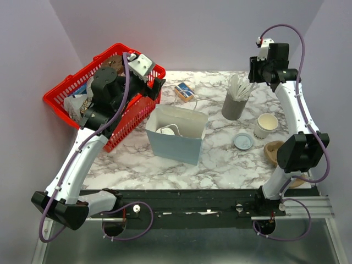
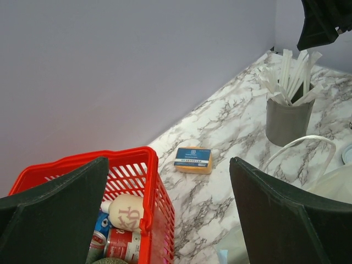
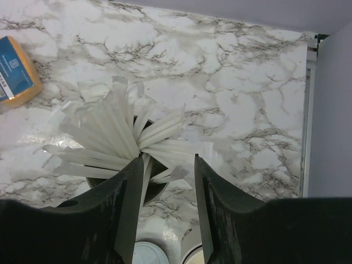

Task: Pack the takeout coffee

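Observation:
Inside the pale blue paper bag (image 1: 181,144) at the table's middle a round white lid (image 1: 165,131) shows; it looks like the takeout coffee, its body hidden by the bag walls. My left gripper (image 1: 155,87) (image 2: 169,160) hangs open and empty over the back right corner of the red basket (image 1: 77,91) (image 2: 144,165), left of the bag. My right gripper (image 1: 254,74) (image 3: 168,158) is raised at the back right, straight above the grey holder of wrapped white sticks (image 1: 235,104) (image 3: 118,137). Its jaws stand apart with nothing between them.
A lidless cream cup (image 1: 267,125) and a flat grey-white lid disc (image 1: 243,141) sit in front of the holder, the cup further right. A tan object (image 1: 272,151) lies partly behind my right arm. A blue-and-yellow packet (image 1: 185,92) (image 2: 193,159) (image 3: 14,74) lies behind the bag. The basket holds cans and bottles (image 2: 124,212).

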`<action>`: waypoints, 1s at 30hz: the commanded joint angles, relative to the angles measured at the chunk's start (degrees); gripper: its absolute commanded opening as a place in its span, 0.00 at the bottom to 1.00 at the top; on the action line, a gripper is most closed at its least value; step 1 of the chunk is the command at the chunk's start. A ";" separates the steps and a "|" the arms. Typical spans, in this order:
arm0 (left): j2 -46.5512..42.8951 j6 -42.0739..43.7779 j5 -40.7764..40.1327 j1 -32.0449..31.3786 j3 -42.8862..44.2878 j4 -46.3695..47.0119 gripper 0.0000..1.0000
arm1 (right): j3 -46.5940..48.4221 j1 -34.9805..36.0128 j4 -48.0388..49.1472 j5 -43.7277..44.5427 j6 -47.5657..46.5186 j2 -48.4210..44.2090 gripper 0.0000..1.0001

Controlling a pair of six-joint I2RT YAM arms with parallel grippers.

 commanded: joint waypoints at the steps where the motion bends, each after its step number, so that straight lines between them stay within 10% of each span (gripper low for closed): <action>1: -0.97 0.03 0.60 0.40 0.20 -0.53 0.99 | -1.63 -0.81 0.61 1.58 1.27 0.19 0.51; 17: -1.23 -0.32 1.48 0.66 -0.33 -0.79 0.98 | -3.30 -1.25 0.87 -0.52 1.27 1.86 0.34; 30: -0.44 -0.41 2.53 0.75 -0.51 0.09 0.98 | -1.02 -1.25 -1.50 -4.30 1.27 -4.01 0.01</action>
